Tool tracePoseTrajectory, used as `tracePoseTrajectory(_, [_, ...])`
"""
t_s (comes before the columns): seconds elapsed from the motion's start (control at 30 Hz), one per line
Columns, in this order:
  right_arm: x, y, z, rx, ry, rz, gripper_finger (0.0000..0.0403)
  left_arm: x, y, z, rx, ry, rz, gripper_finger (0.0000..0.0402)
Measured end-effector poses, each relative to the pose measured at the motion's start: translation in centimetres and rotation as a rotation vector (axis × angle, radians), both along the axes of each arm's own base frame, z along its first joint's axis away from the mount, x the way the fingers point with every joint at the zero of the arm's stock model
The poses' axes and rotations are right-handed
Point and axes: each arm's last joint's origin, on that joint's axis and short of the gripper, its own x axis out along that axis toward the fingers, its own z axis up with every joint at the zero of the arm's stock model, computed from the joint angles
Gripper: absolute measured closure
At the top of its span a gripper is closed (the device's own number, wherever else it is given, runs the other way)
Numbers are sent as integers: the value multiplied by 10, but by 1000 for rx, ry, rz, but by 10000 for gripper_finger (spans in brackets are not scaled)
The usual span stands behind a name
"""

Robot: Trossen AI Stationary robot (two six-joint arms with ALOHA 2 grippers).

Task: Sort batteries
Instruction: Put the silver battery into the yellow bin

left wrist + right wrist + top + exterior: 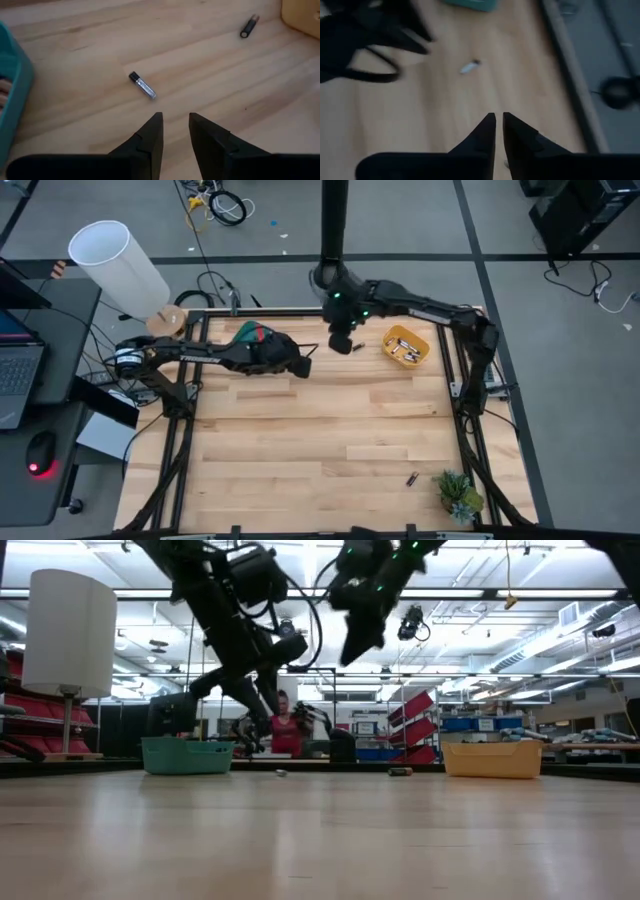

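Though hidden from above, left gripper (175, 125) apart over battery (142, 85); right gripper (499, 124) nearly together.

High view is looking straight down from above, taking in the whole wooden table (300, 430) and both arms. Low view is sitting at tabletop height, facing level across the table into the room, teal bin (187, 755) and orange bin (492, 759) far off. Left wrist view is pointing down close at the wood and is sharing one silvery battery (142, 85) with the right wrist view, which is looking from higher.
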Motion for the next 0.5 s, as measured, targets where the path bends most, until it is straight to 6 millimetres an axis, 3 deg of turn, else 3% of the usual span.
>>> tracePoseTrajectory(0.17, [-34,10,40,-107,5,-135,367,14,-13,-3,5,34,-36,296])
tracePoseTrajectory(0.5, [-104,59,110,-119,-144,-208,368,69,-35,-50,-204,-206,-292,296])
